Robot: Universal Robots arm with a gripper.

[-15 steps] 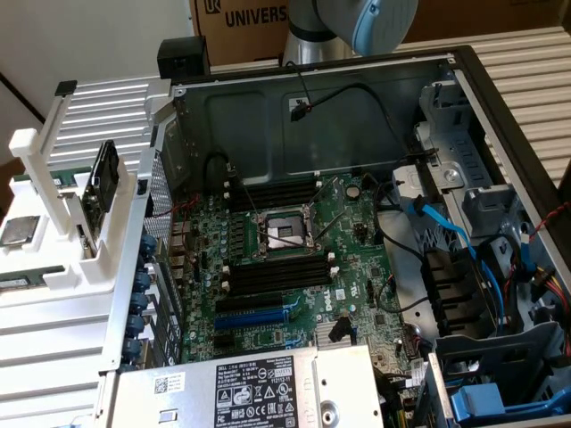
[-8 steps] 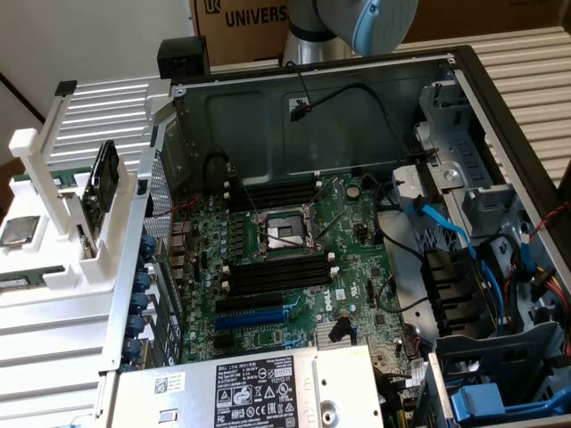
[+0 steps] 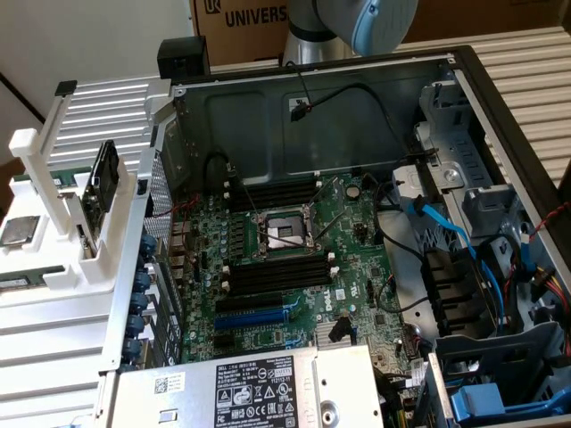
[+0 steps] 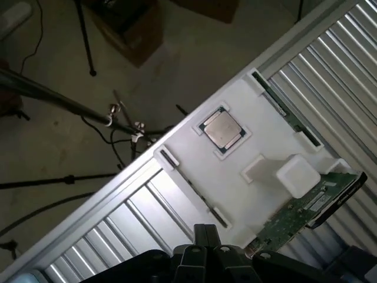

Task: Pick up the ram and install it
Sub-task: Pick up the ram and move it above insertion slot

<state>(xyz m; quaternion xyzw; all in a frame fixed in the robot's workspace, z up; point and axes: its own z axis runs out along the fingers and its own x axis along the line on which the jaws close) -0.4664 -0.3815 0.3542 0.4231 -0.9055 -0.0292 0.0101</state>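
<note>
The ram (image 4: 287, 109) is a thin dark-green stick lying in a groove along one edge of the white holder (image 4: 265, 141), next to the ribbed metal surface. My gripper (image 4: 206, 234) hangs high above the holder, shut, with nothing between its fingers, and well apart from the ram. In the exterior view the arm (image 3: 357, 22) reaches in at the top, above the open computer case. On the motherboard, black memory slots (image 3: 277, 272) with white end clips lie on both sides of the processor socket (image 3: 281, 234).
A processor chip (image 4: 222, 130) sits in a recess of the white holder. A green board with a black drive (image 4: 312, 203) stands upright in the holder beside a white post (image 4: 297, 177). Cables and blue drive bays (image 3: 486, 267) crowd the case at the exterior view's right. A blue expansion slot (image 3: 259, 314) lies below the memory slots.
</note>
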